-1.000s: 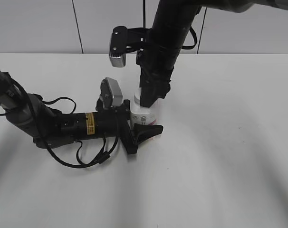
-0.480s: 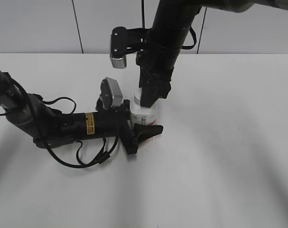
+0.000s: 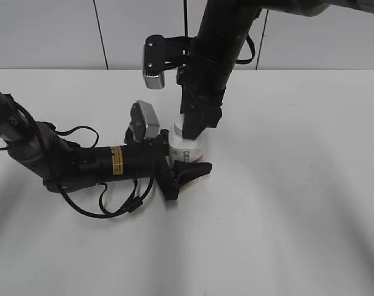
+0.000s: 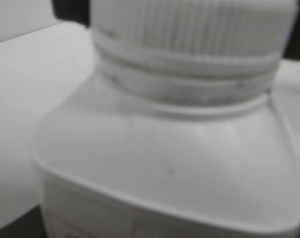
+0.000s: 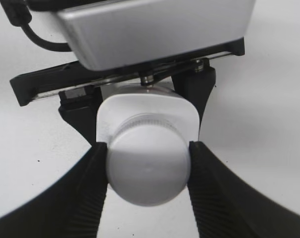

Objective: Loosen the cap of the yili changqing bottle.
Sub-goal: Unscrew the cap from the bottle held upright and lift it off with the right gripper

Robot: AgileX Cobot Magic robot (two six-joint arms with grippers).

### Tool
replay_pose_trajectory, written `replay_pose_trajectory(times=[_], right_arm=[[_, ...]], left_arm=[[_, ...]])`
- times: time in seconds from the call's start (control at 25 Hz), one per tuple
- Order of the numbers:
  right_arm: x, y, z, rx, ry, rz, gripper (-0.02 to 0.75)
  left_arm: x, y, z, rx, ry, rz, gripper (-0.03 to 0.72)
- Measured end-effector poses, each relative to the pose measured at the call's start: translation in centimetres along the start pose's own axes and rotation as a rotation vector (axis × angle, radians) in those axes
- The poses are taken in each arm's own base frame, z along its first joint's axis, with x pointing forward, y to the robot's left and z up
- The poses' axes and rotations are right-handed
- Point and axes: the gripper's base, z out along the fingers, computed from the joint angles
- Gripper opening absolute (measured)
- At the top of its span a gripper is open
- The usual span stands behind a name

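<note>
The yili changqing bottle (image 3: pixel 188 150), white with pink-red print, stands upright on the white table. My left gripper (image 3: pixel 186 165) lies low from the left and is shut on the bottle's body; its wrist view is filled by the blurred white shoulder (image 4: pixel 179 163) and the ribbed cap (image 4: pixel 189 25). My right gripper (image 5: pixel 148 166) comes straight down from above and is shut on the cap (image 5: pixel 148 168), one ribbed black finger on each side. In the exterior view the cap is partly hidden behind the right gripper (image 3: pixel 192 126).
The white table (image 3: pixel 298 185) spreads around the bottle, with grey wall panels behind. The left arm's black cables (image 3: pixel 113 203) loop on the table at the left. The left wrist camera housing (image 5: pixel 155 25) shows just beyond the bottle in the right wrist view.
The right arm's wrist has turned slightly about the cap, its camera mount shifting a little. The bottle and left gripper have not moved.
</note>
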Motion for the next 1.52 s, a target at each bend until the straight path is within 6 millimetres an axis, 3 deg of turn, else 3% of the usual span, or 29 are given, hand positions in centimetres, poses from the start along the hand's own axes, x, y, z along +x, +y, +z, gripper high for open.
replay_pose_trajectory(times=[0.2, 0.64, 1.08, 1.52], right_arm=[[0.00, 0.00, 0.00, 0.000, 0.000, -0.001, 0.398], [-0.02, 0.10, 0.00, -0.011, -0.002, 0.019, 0.491], [0.07, 0.11, 0.00, -0.012, 0.009, 0.199, 0.493], [0.40, 0.10, -0.01, -0.007, 0.045, 0.162, 0.493]], left_arm=[[0.00, 0.00, 0.00, 0.000, 0.000, 0.000, 0.450], [0.00, 0.02, 0.00, -0.002, 0.000, -0.006, 0.450], [0.01, 0.03, 0.00, -0.003, 0.001, -0.010, 0.449], [0.01, 0.06, 0.00, -0.006, 0.001, -0.018, 0.449]])
